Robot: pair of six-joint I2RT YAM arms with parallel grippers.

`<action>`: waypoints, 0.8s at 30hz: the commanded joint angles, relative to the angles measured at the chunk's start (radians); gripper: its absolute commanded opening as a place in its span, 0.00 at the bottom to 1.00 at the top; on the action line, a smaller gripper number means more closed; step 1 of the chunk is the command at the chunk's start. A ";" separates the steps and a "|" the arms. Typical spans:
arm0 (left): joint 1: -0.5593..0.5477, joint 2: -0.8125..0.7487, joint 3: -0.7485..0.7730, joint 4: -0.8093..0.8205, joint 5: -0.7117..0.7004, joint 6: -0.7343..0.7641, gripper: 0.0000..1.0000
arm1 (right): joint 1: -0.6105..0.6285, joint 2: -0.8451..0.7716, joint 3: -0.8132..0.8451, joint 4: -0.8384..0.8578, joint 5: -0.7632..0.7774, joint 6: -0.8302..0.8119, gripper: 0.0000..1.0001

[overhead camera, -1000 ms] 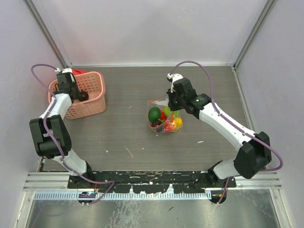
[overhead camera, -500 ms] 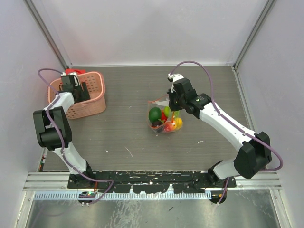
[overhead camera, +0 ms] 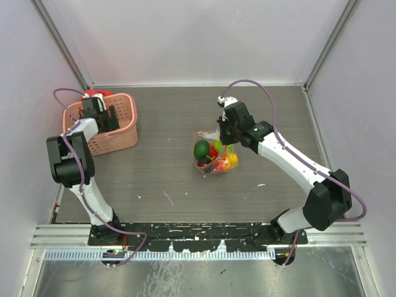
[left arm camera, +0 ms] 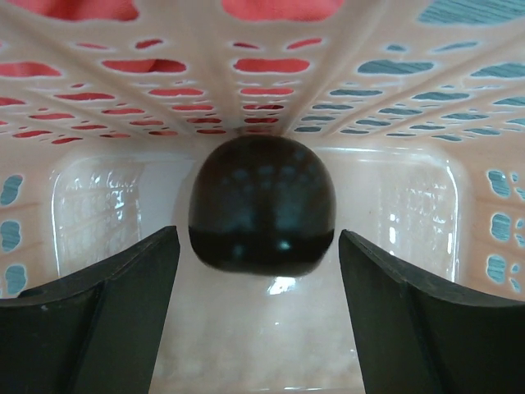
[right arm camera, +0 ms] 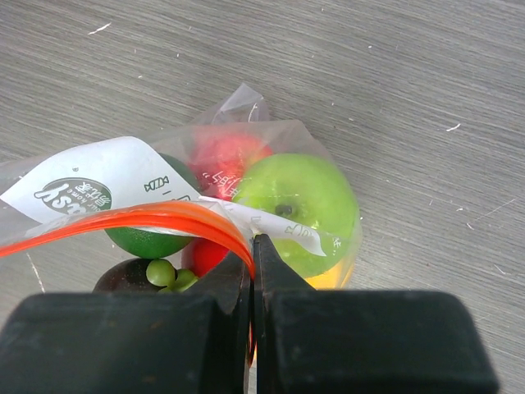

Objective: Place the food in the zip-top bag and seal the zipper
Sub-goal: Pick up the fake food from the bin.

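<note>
The clear zip-top bag (overhead camera: 213,151) lies mid-table with several food pieces inside: a green apple (right arm camera: 299,197), a red piece (right arm camera: 225,156), a dark green one (right arm camera: 143,242), small green peas (right arm camera: 164,272) and a yellow one underneath. My right gripper (right arm camera: 253,242) is shut on the red-orange zipper (right arm camera: 148,217) at the bag's mouth; it also shows in the top view (overhead camera: 226,137). My left gripper (left arm camera: 258,246) is open inside the pink basket (overhead camera: 127,139). A dark purple-brown food piece (left arm camera: 262,205) lies just ahead between its fingers, untouched.
The pink basket stands at the table's far left, close to the left wall. A red object (overhead camera: 96,93) shows at the basket's back edge, and red shows through the lattice in the left wrist view. Enclosure walls surround the table.
My left arm has reached out farther and its gripper has gone down into the basket. My right gripper has stayed on the zipper with barely any movement.
</note>
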 commanded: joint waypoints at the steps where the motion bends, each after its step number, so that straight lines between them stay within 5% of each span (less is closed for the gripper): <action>1: 0.008 0.010 0.039 0.084 0.045 0.028 0.79 | -0.004 0.004 0.037 0.010 0.005 0.006 0.01; 14: 0.008 0.039 0.059 0.091 0.083 0.056 0.71 | -0.004 0.009 0.030 0.011 -0.007 0.019 0.01; 24: 0.008 -0.038 0.007 0.103 0.118 0.054 0.51 | -0.004 -0.004 0.040 -0.003 -0.008 0.037 0.01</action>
